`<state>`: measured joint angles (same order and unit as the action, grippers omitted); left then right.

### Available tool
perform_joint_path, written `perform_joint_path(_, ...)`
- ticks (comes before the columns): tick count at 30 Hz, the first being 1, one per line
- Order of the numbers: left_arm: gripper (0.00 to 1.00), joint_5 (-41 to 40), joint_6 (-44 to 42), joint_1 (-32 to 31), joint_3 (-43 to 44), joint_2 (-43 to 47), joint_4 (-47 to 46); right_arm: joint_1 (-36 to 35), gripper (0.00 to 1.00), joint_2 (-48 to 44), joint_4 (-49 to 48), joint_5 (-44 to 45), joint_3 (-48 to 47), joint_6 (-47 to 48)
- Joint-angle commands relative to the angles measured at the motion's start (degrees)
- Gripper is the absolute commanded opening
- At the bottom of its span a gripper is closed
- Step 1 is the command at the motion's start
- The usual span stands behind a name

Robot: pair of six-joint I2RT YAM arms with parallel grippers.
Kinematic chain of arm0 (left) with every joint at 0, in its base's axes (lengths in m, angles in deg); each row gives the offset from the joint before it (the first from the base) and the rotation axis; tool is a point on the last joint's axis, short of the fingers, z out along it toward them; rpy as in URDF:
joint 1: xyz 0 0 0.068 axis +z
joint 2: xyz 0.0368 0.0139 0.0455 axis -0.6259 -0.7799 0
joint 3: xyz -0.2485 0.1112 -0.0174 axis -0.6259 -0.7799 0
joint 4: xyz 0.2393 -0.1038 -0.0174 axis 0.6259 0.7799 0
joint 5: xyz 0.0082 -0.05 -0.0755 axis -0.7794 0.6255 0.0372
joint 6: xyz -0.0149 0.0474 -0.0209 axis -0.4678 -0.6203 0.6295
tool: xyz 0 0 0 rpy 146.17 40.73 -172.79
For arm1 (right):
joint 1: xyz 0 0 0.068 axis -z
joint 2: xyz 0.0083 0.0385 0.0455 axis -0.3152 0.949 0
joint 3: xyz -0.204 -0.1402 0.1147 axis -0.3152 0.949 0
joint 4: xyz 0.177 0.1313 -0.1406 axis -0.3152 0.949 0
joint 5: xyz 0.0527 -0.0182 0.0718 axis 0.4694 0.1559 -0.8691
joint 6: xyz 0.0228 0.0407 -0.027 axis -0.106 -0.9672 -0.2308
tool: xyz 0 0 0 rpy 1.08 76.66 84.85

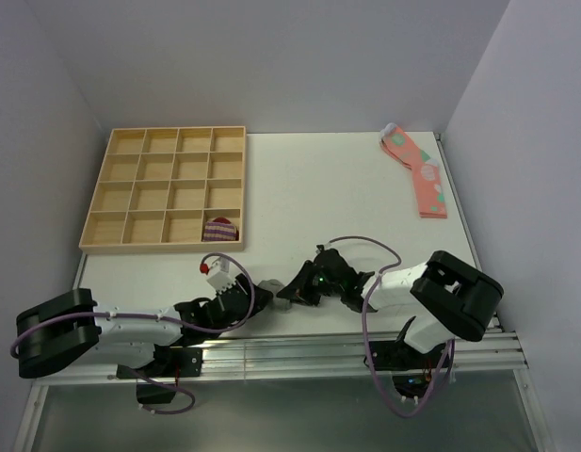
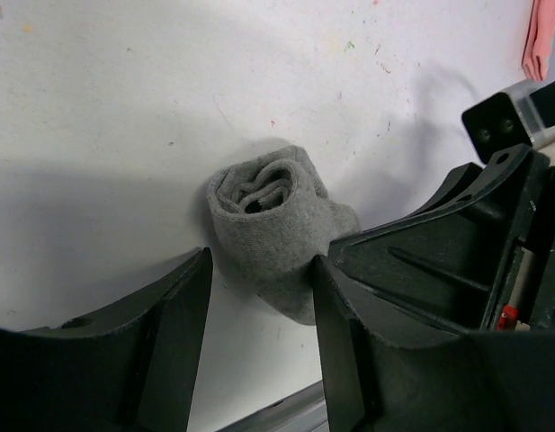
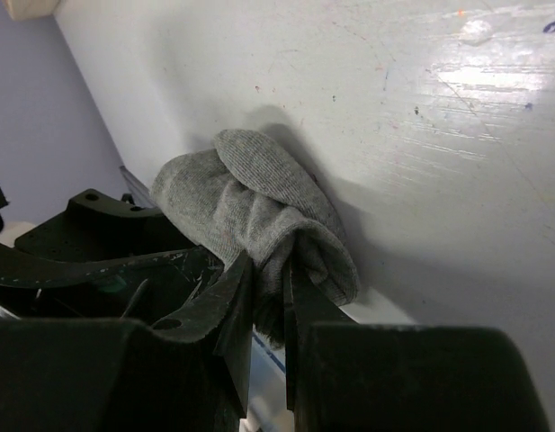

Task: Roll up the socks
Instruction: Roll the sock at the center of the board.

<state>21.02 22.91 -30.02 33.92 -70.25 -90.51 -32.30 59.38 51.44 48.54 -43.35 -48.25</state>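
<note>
The grey socks [image 1: 270,289] lie as a loose roll near the table's front edge, between both grippers. In the left wrist view the roll [image 2: 273,220] shows its coiled end. My left gripper [image 2: 262,288] stands open around the roll's lower part; the right finger [image 2: 344,333] touches the fabric, and a thin gap shows at the left finger [image 2: 174,333]. My right gripper [image 3: 268,270] is shut on a fold of the socks [image 3: 250,207] and pinches it between the fingertips. From above, the left gripper [image 1: 250,298] and right gripper [image 1: 293,293] sit on either side of the bundle.
A wooden compartment tray [image 1: 163,247] stands at the back left, with a small purple-striped bundle [image 1: 220,229] in its front right cell. Pink spotted socks [image 1: 417,169] lie at the back right. A metal rail [image 1: 346,353] runs along the near edge.
</note>
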Motion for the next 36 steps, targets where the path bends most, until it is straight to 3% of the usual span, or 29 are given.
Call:
perform_joint_path(1, 0.53, -2.5, 2.14, -1.01, 0.4, -1.81, -0.87, -0.83, 0.0, 3.38, 2.14, -5.68, 3.87, -2.64)
perform_joint_path(28, 0.54, -3.55, 0.12, -2.59, -2.93, -2.7, -9.21, -1.44, 0.0, 12.17, -30.04, -18.08, 7.65, -18.9)
perform_joint_path(36, 0.56, -2.76, -1.2, -2.68, -6.01, 2.22, -10.71, -1.79, 0.0, 14.63, -32.95, -17.99, 6.52, -20.84)
